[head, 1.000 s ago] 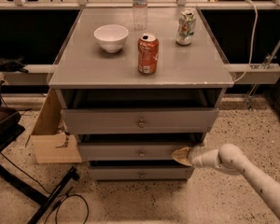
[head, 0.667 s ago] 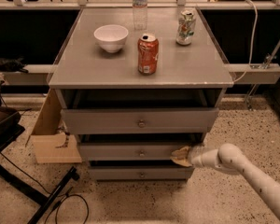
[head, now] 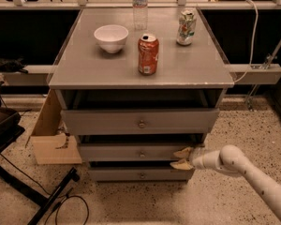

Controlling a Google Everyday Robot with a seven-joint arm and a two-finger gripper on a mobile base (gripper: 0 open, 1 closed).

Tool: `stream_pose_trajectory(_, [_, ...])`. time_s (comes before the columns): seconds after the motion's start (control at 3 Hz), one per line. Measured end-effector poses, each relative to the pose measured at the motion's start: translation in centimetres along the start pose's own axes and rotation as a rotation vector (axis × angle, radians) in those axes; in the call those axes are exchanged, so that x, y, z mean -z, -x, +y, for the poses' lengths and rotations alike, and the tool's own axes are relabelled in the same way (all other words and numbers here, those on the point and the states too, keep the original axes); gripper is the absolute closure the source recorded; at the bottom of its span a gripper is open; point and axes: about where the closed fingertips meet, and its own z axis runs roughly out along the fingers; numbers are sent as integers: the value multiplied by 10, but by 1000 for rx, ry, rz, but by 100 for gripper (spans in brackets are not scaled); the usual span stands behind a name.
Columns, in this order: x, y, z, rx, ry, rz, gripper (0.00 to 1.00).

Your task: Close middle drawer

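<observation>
Speckled floor is lying beneath a grey cabinet, whose middle drawer is sitting second of three, sticking slightly out. The gripper is resting at the drawer's right end, fingers spread apart and holding nothing. A red can is standing well above the fingers.

A grey worktop carries four things. A red soda can stands upright near its middle. A white bowl sits at 10 o'clock from it. A clear water bottle stands at 12 o'clock by the far edge, and a green-and-white can at 2 o'clock. An open cardboard box rests on the speckled floor at 8 o'clock from the red can, against the cabinet's left side. A black cable lies at 7 o'clock. The gripper is at 5 o'clock from the red can, low at the cabinet front.
</observation>
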Motion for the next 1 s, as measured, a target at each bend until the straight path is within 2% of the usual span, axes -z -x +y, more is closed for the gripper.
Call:
stream_pose_trajectory(0.33, [0,0,0,0,0,0,100])
stream_pose_trajectory(1.0, [23,14,40,59,64,43,100])
